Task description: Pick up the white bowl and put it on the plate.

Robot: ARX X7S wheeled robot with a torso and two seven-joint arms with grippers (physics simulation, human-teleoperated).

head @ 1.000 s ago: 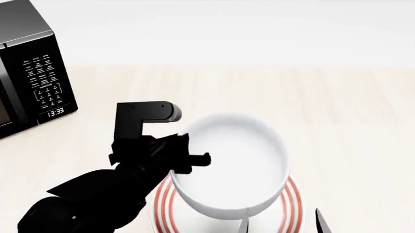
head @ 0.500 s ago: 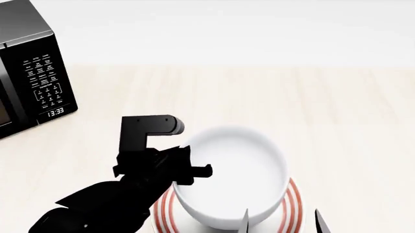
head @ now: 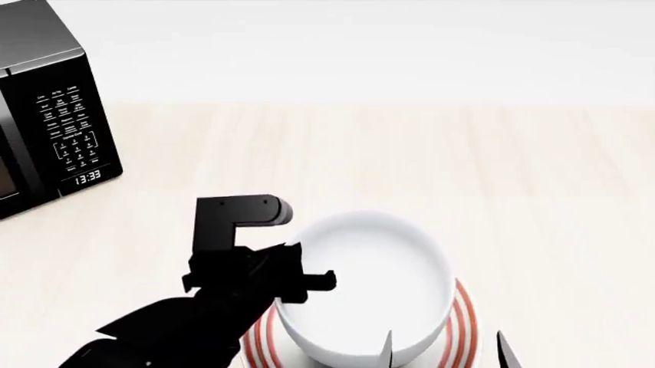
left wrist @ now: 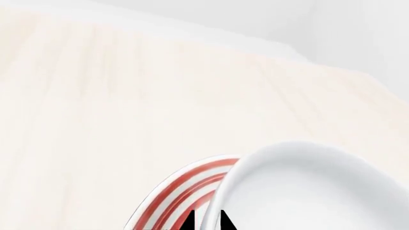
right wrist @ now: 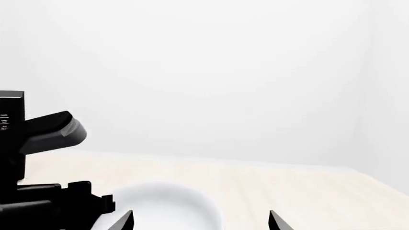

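The white bowl (head: 366, 287) sits directly over the plate (head: 467, 322), covering most of it, so that only the plate's red-ringed rim shows around the bowl's lower sides. Whether the bowl's base already rests on the plate or hangs just above it cannot be told from these views. The bowl is upright, its glossy inside open to the head camera.

The left hand (head: 297, 280) grips the bowl at the rim on the side nearest the microwave (head: 46, 115). In the left wrist view two dark fingertips (left wrist: 187, 223) stand close together on either side of the bowl's thick wall, one against the outside and one just inside the rim, so the hand is clamped on the bowl. That same view shows the plate's three thin red rings curving out from under the bowl on the pale wooden tabletop (left wrist: 96, 110).

The right hand (head: 445, 351) shows in the head view only as two thin dark tips, on the side of the bowl away from the microwave and close to the plate's rim. In the right wrist view its two fingertips (right wrist: 124, 221) stand wide apart with nothing between them, so it is spread open and holds nothing; the bowl lies beyond them, next to the left arm.

The black microwave stands on the tabletop well apart from the plate, its clock display reading 13:33.
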